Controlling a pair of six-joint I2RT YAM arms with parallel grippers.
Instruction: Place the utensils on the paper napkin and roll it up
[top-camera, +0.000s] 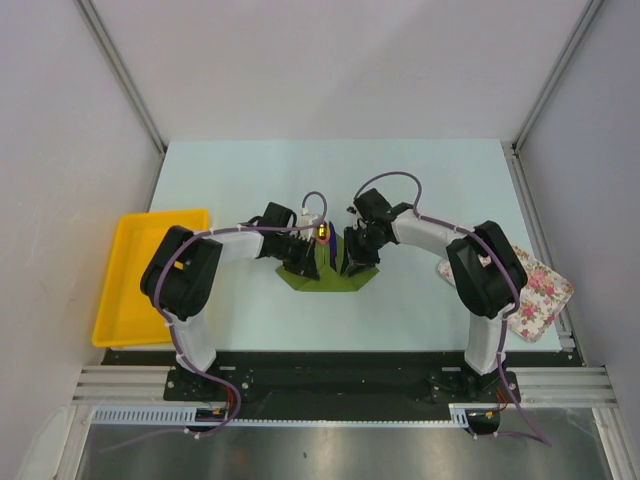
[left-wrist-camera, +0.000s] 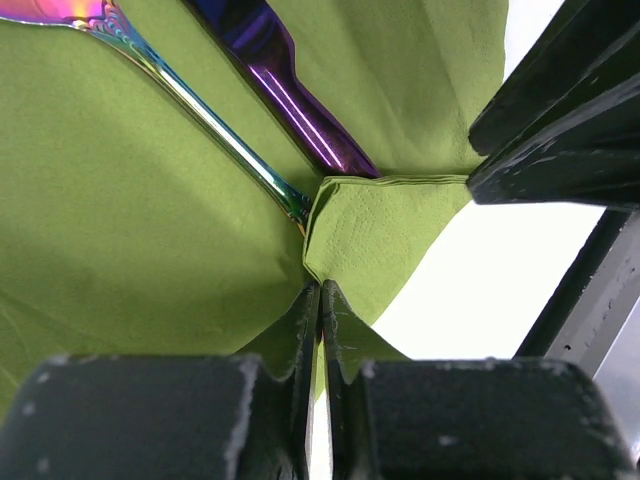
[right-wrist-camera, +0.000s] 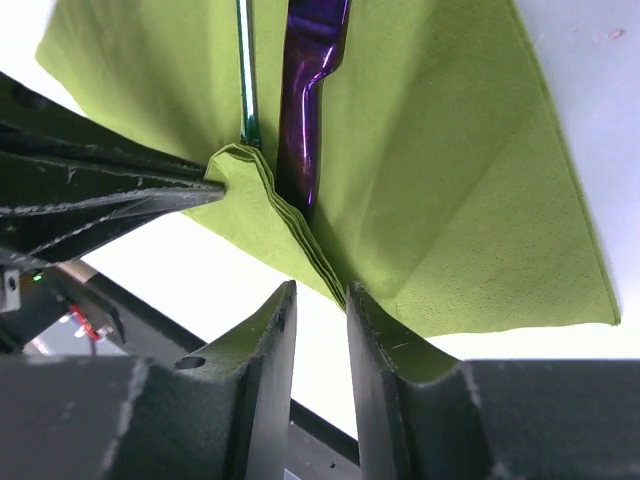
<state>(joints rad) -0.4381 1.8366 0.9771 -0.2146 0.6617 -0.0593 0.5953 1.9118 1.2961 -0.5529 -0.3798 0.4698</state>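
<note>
The olive-green paper napkin (top-camera: 330, 281) lies at the table's middle, its near corner folded up over the utensils' handle ends. A rainbow-sheened spoon handle (left-wrist-camera: 200, 105) and a purple knife (left-wrist-camera: 290, 90) rest on it, and the gold head (top-camera: 323, 232) shows at the far end. My left gripper (left-wrist-camera: 321, 288) is shut on the paper napkin (left-wrist-camera: 120, 220), pinching the fold's edge. My right gripper (right-wrist-camera: 320, 288) is open at the folded edge of the napkin (right-wrist-camera: 450, 180), whose layers touch its right fingertip (right-wrist-camera: 362, 300). The knife (right-wrist-camera: 310, 80) runs away from it.
A yellow plastic tray (top-camera: 150, 275) sits at the table's left edge. A white cloth with pink flowers (top-camera: 540, 290) lies at the right edge beside the right arm. Both grippers are a little apart over the napkin.
</note>
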